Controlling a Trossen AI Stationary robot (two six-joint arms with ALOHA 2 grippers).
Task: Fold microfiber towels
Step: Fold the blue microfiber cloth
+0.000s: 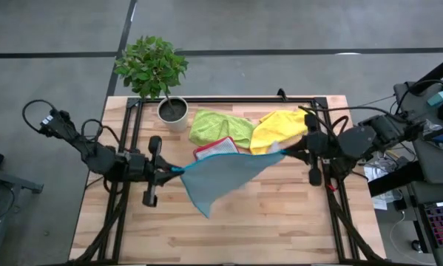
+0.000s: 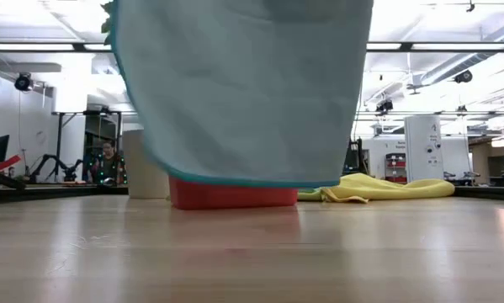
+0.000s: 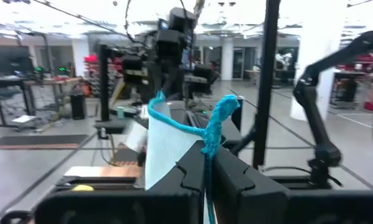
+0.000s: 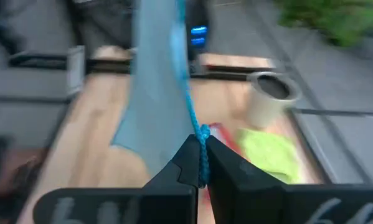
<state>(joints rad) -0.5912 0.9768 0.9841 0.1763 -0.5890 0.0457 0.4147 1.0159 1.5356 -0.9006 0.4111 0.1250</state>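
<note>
A light teal-blue microfiber towel (image 1: 221,177) hangs stretched in the air between my two grippers above the middle of the table. In the low view the towel (image 2: 243,93) fills the upper picture and its lower hem stays above the wood. My left gripper (image 1: 175,171) is shut on its left end, my right gripper (image 1: 286,154) on its right end. A lime green towel (image 1: 221,127) and a yellow towel (image 1: 279,129) lie crumpled at the far side. A red tray (image 1: 215,149) sits between them, partly behind the hanging cloth. My left gripper pinches a hemmed corner (image 3: 218,127) of the teal-blue towel between its two shut fingers, coming roughly level from the table's left. A bunch of hem stands up past the fingertips. The cloth runs away toward the other arm and hangs clear of the table. My right gripper pinches the towel's dark-teal hem (image 4: 202,142) at its right end between its two shut fingers, slanting down from the table's right. The hem runs straight from the fingers toward the left arm, drawn fairly taut. The cloth hangs below this edge.
A potted plant in a white pot (image 1: 173,111) stands at the far left corner. A black frame (image 1: 228,100) runs along the far edge and both sides. The near half of the wooden table (image 1: 265,229) is bare board.
</note>
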